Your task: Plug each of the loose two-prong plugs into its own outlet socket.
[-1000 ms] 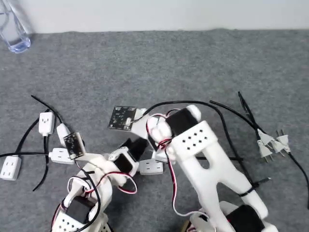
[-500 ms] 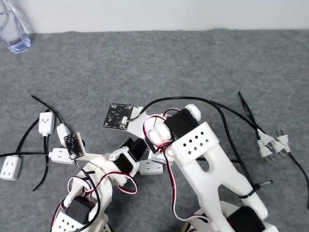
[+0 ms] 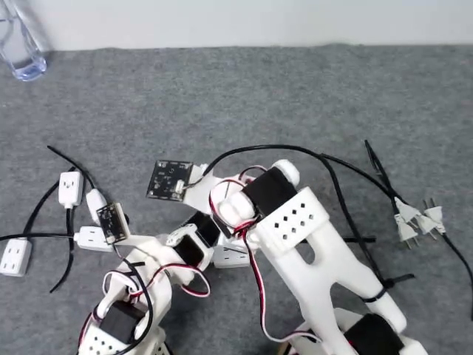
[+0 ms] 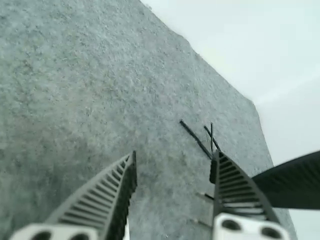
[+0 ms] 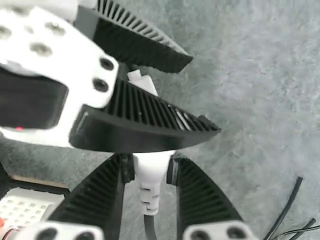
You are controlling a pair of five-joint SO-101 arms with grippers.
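The white plug [image 5: 150, 186] runs lengthwise between the right tool's [image 5: 150, 162] fingers and is pinched there, with its ribbed black-cord end toward the wrist. Its front end is hidden under the left tool [image 4: 175, 157], so I can't tell which way the prongs point. The left tool is spread and holds nothing. In the high view both tools meet just below the middle, by a white outlet block [image 3: 231, 256]. Other outlets [image 3: 70, 188] and cords crowd the left edge, and loose plugs [image 3: 406, 222] lie near the right edge. The grey desk [image 3: 295, 96] runs wide to its far edge at the top.

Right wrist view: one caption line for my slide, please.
Right gripper holds a white plastic plug on black cord beside left gripper.
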